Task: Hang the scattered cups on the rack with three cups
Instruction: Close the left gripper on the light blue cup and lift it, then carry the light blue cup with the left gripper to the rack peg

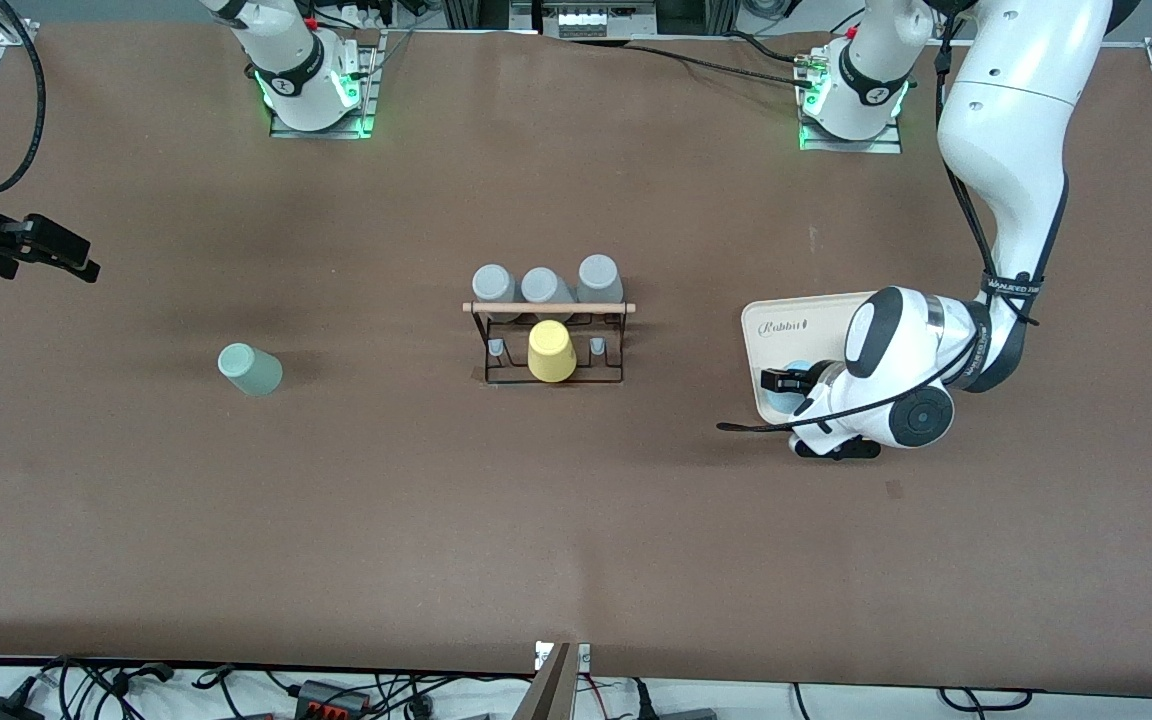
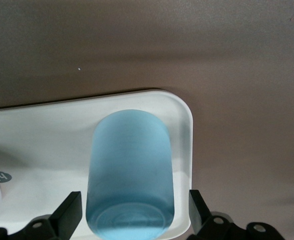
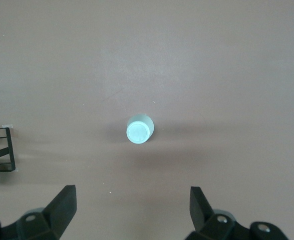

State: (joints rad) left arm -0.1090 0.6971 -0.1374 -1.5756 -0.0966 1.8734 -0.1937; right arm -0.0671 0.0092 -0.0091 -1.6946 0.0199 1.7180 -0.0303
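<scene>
Two scattered cups: one light blue cup (image 2: pixel 130 172), one mint green cup (image 1: pixel 249 369). Blue cup stands upside down on the cream tray (image 1: pixel 801 322) toward the left arm's end of the table, at the tray corner nearer the front camera. Left gripper (image 2: pixel 131 215) is down at the tray, one finger on each side of the blue cup, small gaps visible on both sides, so the jaws bracket it but no firm clamp shows. Mint cup stands alone on the brown table (image 1: pixel 576 520) toward the right arm's end, well apart from everything.

One rack (image 1: pixel 549 340) mid-table, wooden rod on top. Three grey cups (image 1: pixel 546 285) sit in a row at its edge farther from the front camera; one yellow cup (image 1: pixel 550 351) sits upside down on the nearer row's middle peg.

Right gripper (image 3: pixel 131 212) waits over bare table, jaws wide apart, holding nothing; mint cup near it, not between the fingers.
</scene>
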